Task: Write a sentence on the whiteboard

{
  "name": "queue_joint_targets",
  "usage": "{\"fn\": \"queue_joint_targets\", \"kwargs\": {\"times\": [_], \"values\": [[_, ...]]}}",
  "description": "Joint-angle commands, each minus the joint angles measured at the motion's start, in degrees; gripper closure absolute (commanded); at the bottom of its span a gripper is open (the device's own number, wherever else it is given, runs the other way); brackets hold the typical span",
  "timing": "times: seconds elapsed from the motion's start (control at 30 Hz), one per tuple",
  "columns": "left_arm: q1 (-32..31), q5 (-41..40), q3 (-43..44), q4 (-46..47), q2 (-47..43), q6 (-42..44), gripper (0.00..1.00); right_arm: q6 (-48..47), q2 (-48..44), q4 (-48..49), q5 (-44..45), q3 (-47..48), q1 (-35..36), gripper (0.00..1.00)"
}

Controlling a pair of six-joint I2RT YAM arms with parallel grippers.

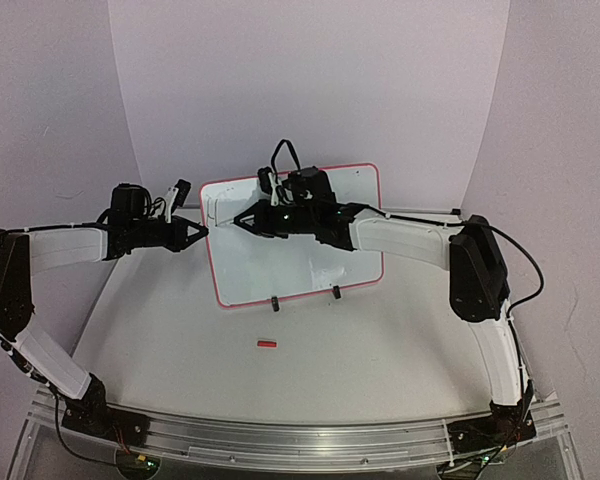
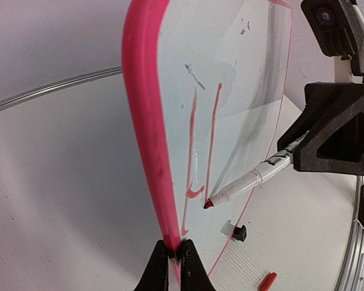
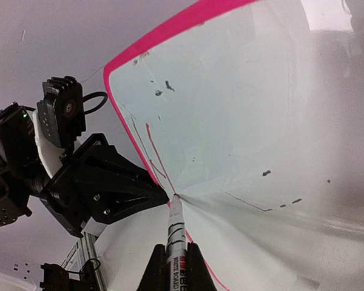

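The whiteboard (image 1: 310, 250) stands upright on two black feet, red-framed. My left gripper (image 1: 204, 233) is shut on its left frame edge (image 2: 147, 121), jaws pinching the red rim (image 2: 175, 257). My right gripper (image 1: 238, 221) is shut on a white marker (image 3: 176, 227) with a red tip. The tip (image 2: 208, 204) touches the board's upper left part, close to the left gripper. Of the sentence only a few red strokes (image 2: 212, 121) show, two long lines and a short hook; they do not read as words. The same strokes (image 3: 155, 151) run up from the tip in the right wrist view.
A small red marker cap (image 1: 267, 344) lies on the table in front of the board, also the cap (image 2: 267, 281) in the left wrist view. Small dark specks (image 3: 266, 173) mark the board. A purple backdrop closes in the back and sides.
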Motion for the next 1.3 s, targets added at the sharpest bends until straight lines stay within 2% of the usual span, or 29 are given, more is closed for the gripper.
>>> {"fn": "queue_joint_targets", "kwargs": {"times": [0.0, 0.3, 0.53, 1.27], "values": [[-0.28, -1.81, 1.50, -1.54, -0.84, 2.75, 1.00, -0.23, -0.32, 0.13, -0.34, -0.10, -0.06, 1.00], [-0.29, -1.90, 1.54, -1.49, -0.60, 2.89, 1.00, -3.63, -7.10, 0.11, -1.69, -2.48, 0.52, 1.00], [-0.29, -2.02, 1.43, -1.48, -0.65, 2.99, 1.00, -5.51, -13.08, 0.43, 0.77, -6.37, 0.46, 1.00], [-0.24, -2.34, 1.63, -1.90, -0.50, 3.34, 1.00, -3.07, -7.48, 1.59, 3.55, -3.54, -1.74, 1.00]]}}
